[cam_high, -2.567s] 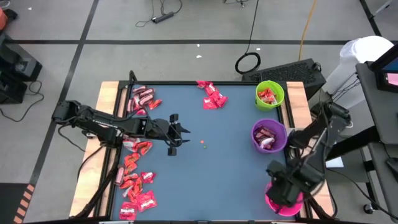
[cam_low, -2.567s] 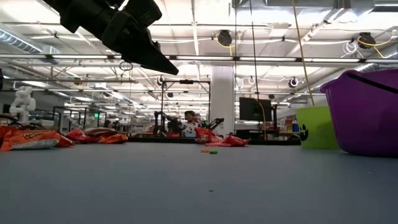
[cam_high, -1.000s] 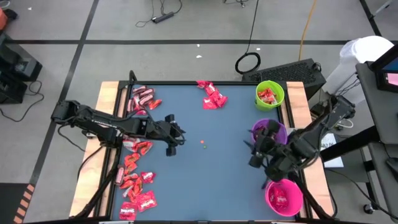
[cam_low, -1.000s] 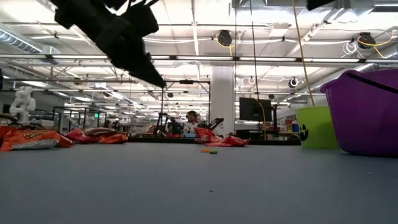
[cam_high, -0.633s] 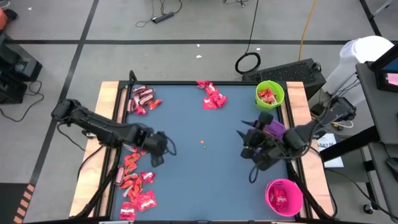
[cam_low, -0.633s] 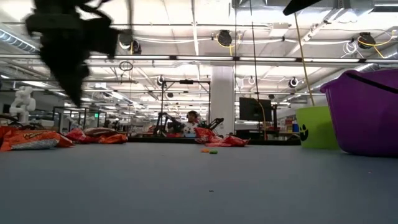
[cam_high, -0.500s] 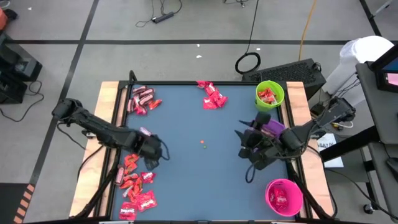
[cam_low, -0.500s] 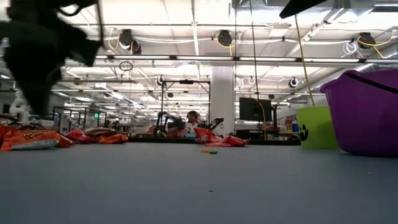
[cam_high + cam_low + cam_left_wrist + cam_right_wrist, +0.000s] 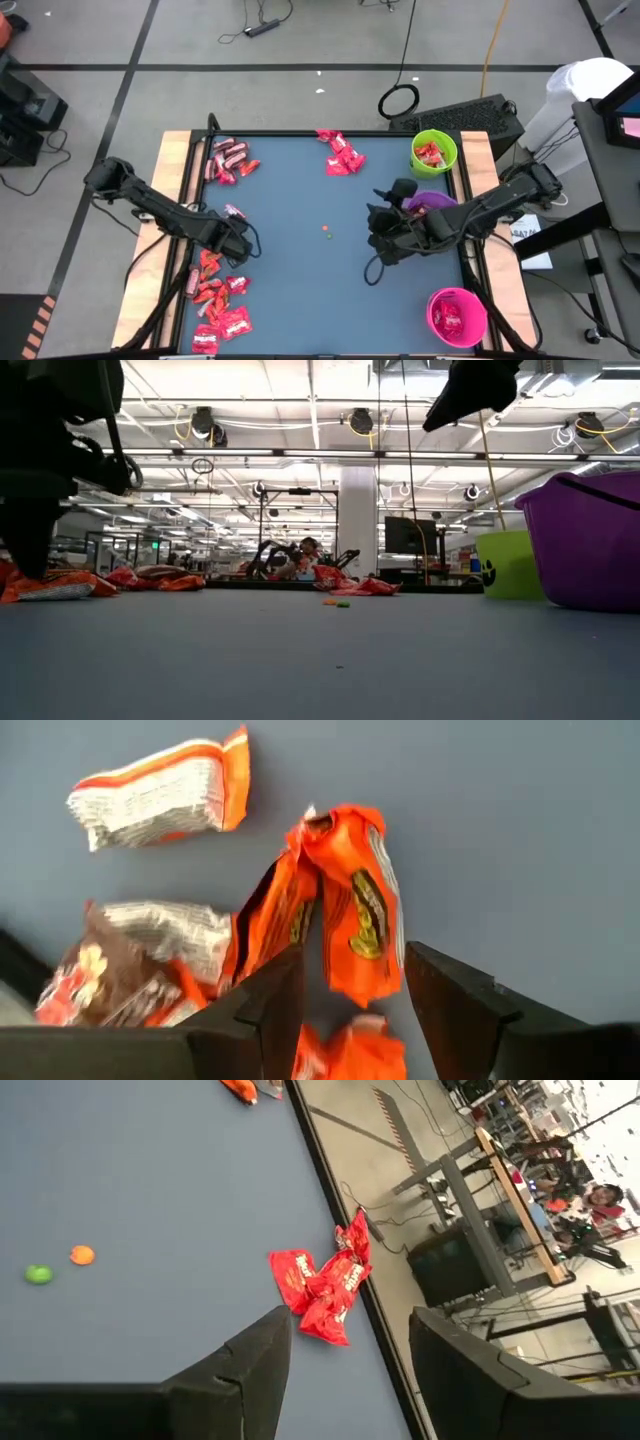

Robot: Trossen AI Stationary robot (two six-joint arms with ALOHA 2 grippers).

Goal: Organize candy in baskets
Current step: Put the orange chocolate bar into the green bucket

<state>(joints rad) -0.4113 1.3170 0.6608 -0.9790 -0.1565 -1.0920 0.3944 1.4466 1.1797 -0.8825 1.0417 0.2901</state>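
orange wrappers lined up for a grab

orange candy (image 9: 345, 910) is framed between the parted, empty fingers of the left gripper (image 9: 240, 247), poised over the crowded pile at the table's (image 9: 300, 300) left edge. two overlapping wrappers could be pinched at once, or one could be skidded aside by a finger landing on the slick foil. the wrappers are seen crumpled and glossy, some showing white undersides. farther off, the right gripper (image 9: 378, 222) is held open and empty near mid-table, facing a red cluster (image 9: 325, 1288). beyond stand the purple basket (image 9: 437, 203), lime basket (image 9: 433, 152) and pink basket (image 9: 457, 316).
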